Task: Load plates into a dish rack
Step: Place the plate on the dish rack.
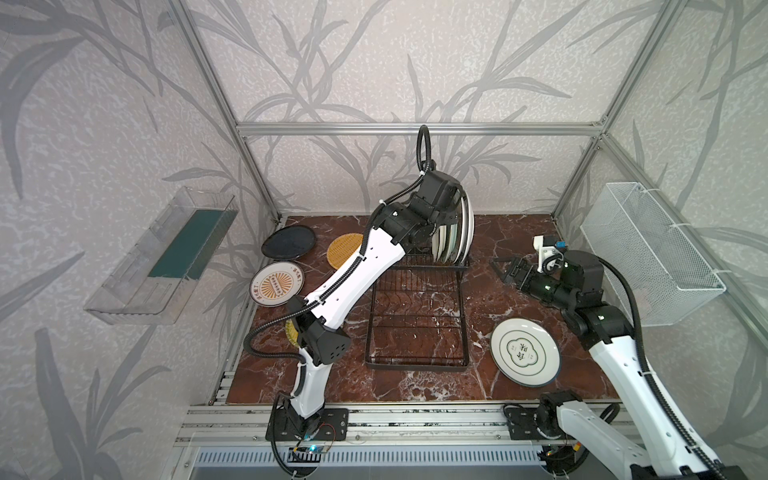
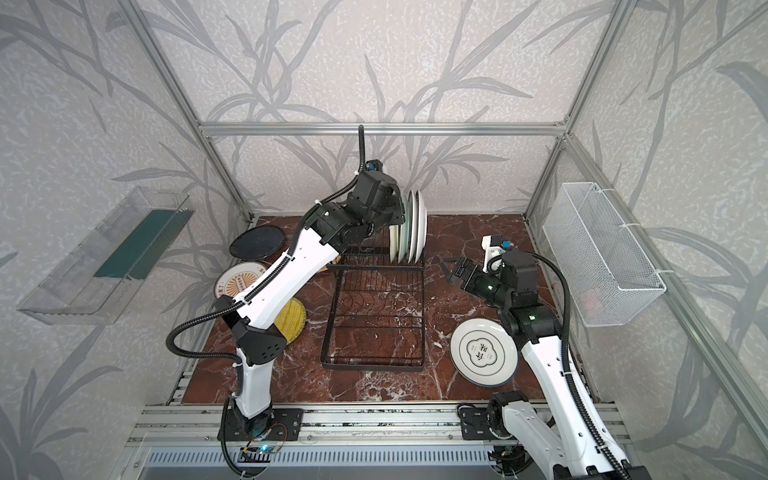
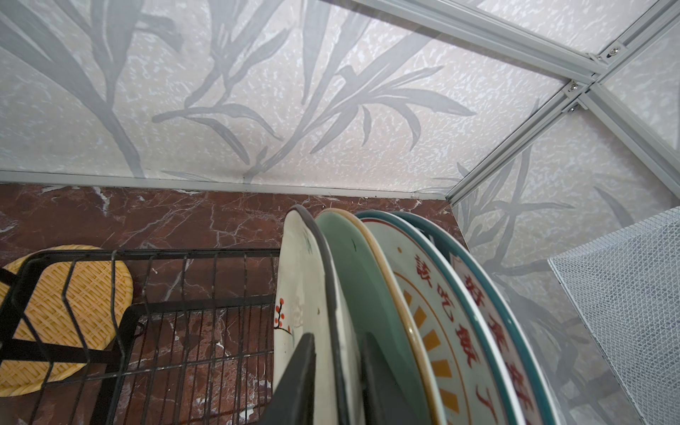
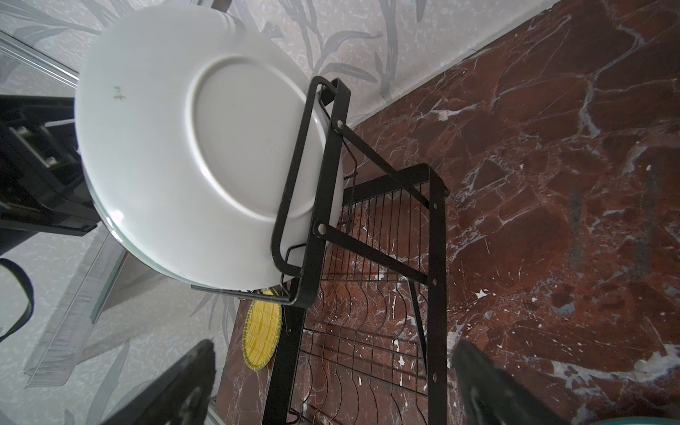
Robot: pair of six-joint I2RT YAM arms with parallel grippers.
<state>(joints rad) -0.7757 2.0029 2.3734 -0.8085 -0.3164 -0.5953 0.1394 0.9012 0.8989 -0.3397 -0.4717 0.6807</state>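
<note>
— Left gripper (image 3: 338, 335)?
— Fingers narrow, straddling the rim of the cream floral plate (image 3: 298, 287), upright in the dish rack (image 3: 202, 304); gripping or loose, I cannot tell. A pale teal plate (image 3: 349, 265) stands just beside.
— Right gripper (image 4: 335, 346)?
— Spread wide, empty, above red marble tabletop (image 4: 552, 184), facing the rack. Leaf-patterned walls (image 3: 257, 92) beyond.
</note>
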